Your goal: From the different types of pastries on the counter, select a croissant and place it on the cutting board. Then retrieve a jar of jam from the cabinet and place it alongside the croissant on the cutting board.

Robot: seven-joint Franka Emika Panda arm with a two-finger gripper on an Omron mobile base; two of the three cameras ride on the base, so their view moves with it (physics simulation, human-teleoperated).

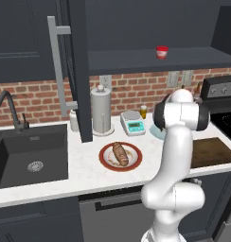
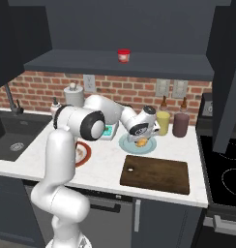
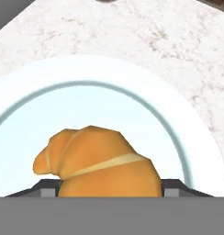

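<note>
The croissant (image 3: 104, 160), small and golden-orange, lies on a round pale blue plate (image 3: 187, 133) on the white counter (image 3: 146, 32). My gripper (image 3: 109, 186) is shut on the croissant, one dark fingertip against each side. In the right base view the gripper (image 2: 141, 139) reaches down onto that plate (image 2: 125, 144), just behind the dark brown cutting board (image 2: 156, 174). The cutting board (image 1: 212, 151) is bare. The red jar of jam (image 1: 162, 52) stands on the shelf of the open cabinet (image 1: 183, 60); the jar (image 2: 123, 55) is high above the gripper. The brown loaf (image 1: 120, 154) rests on a red-rimmed plate.
The open cabinet door (image 1: 75, 71) with its silver handle hangs over the counter's left part. A paper towel roll (image 1: 101, 111) and a scale (image 1: 133, 124) stand by the brick wall. The sink (image 1: 32, 156) is at the left. Bottles (image 2: 181, 123) stand behind the board; a stove (image 2: 226, 169) is on the right.
</note>
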